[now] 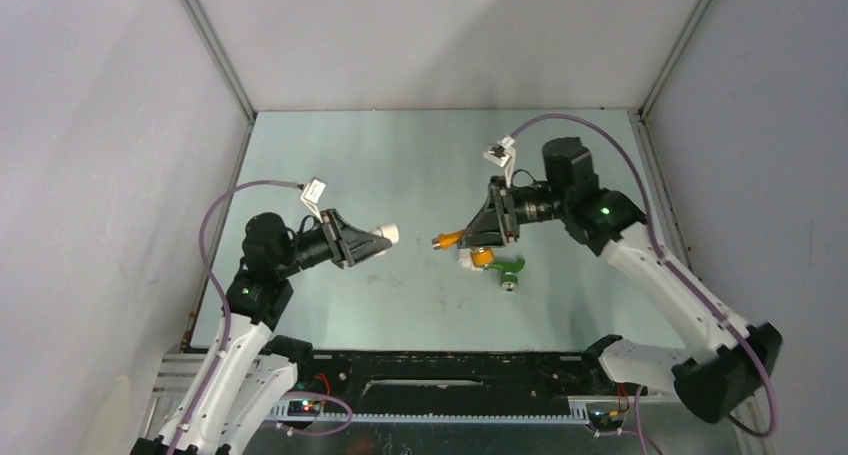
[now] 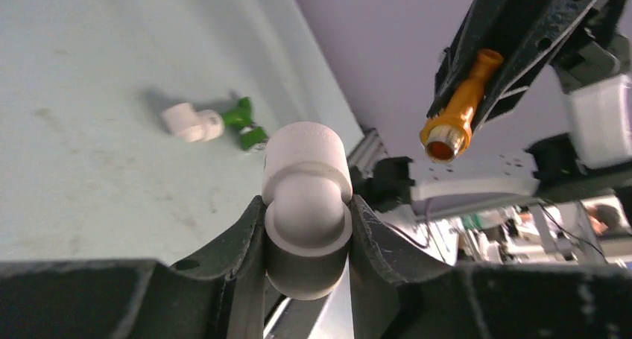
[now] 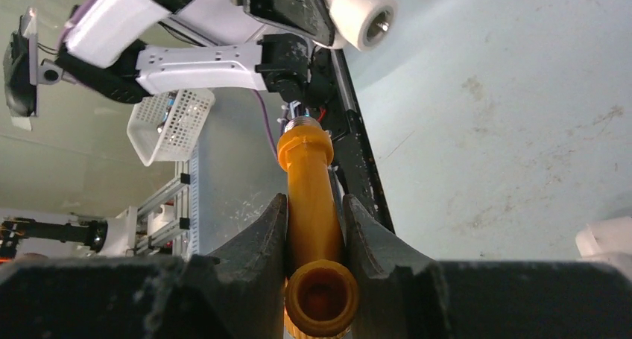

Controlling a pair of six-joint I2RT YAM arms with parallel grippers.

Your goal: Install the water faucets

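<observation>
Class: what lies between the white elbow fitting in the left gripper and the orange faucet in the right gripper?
Nothing: the top view shows only bare table between the white elbow fitting and the orange faucet.

From above, the right gripper (image 1: 468,237) covers most of the orange plastic tap (image 1: 446,239); only its end at 9 o'clock and its round end at the gripper's lower edge show clearly. The loose white plastic elbow fitting (image 1: 466,260), against the green plastic tap (image 1: 508,268), lies half under that gripper. At the right wrist, the orange tap's near end runs off the bottom edge, and a white piece (image 3: 605,238) at 4 o'clock is cut by the right edge. At the left wrist, the left gripper (image 2: 307,212) hides the lower sides of a second white plastic elbow fitting (image 2: 305,160).
</observation>
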